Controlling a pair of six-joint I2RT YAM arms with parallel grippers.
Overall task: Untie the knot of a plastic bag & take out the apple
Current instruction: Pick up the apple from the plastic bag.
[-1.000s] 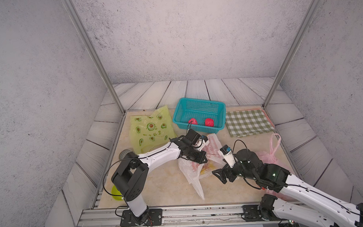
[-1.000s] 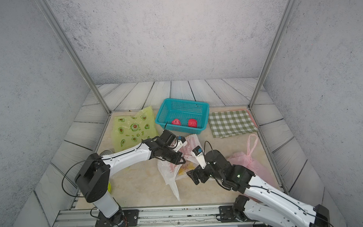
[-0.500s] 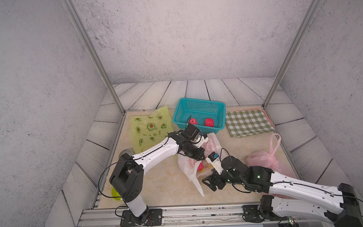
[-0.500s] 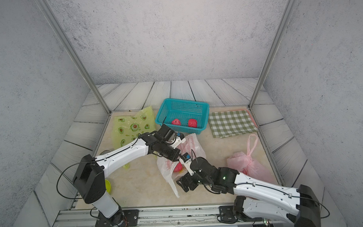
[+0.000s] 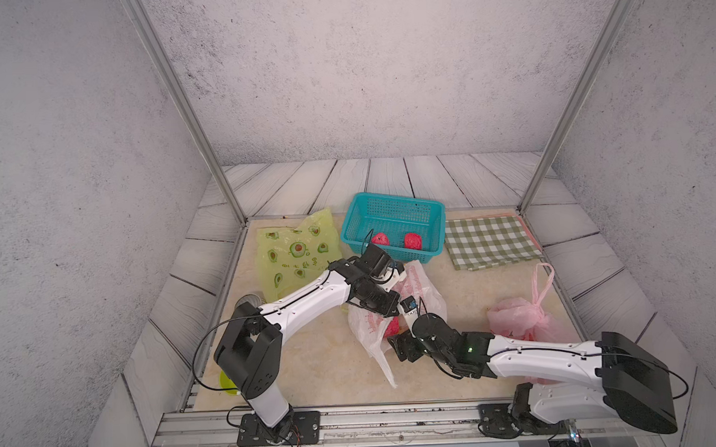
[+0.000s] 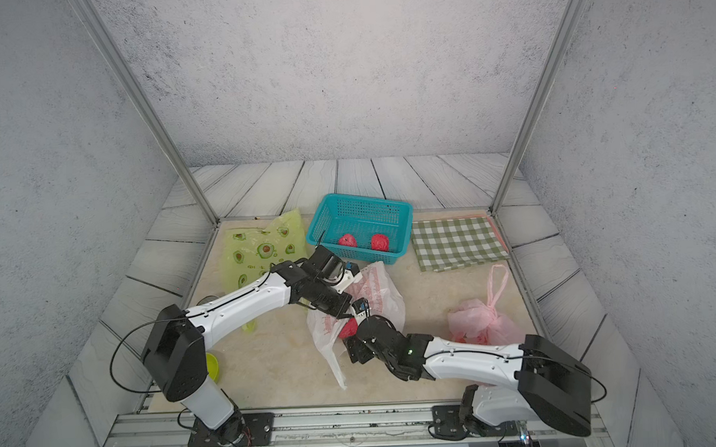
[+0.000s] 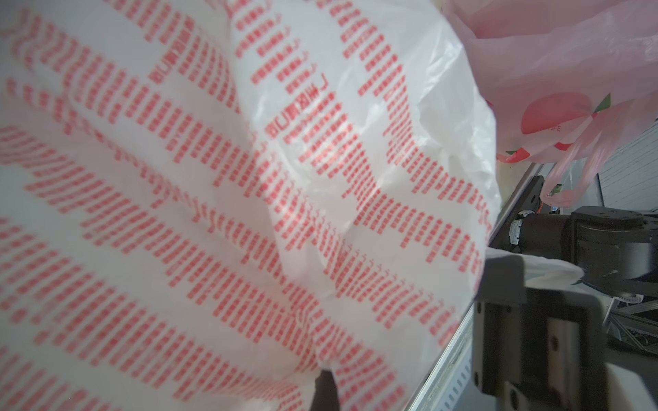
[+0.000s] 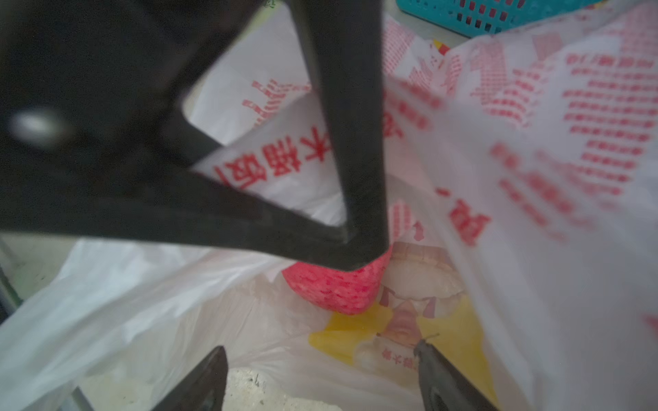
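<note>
Both top views: the white bag (image 5: 424, 287) (image 6: 379, 289) lay mid-counter (image 5: 312, 357), just in front of the blue basket (image 5: 396, 198), which held two red fruits. We saw the apple (image 5: 392, 326) (image 6: 347, 328) inside the bag's open mouth. The left tool (image 5: 387, 306) (image 6: 335, 307) was clenched on the bag's upper edge, holding it up. The right tool (image 5: 401, 346) (image 6: 354, 349) sat at the mouth, just beside the apple. The green bag (image 5: 296, 251), checked cloth (image 5: 492, 240) and knotted pink bag (image 5: 519, 317) lay apart.

Left wrist: the white bag (image 7: 249, 213) filled nearly everything, with the pink bag (image 7: 569, 71) behind it. We couldn't see the grip here.

Right wrist: the apple (image 8: 334, 288), in red foam netting, rested on the bag's lining. The right tool (image 8: 322, 356) was released, jaws spread wide with nothing between them, short of the apple. The left tool's fingers (image 8: 359, 142) came to a closed point right over the apple.
</note>
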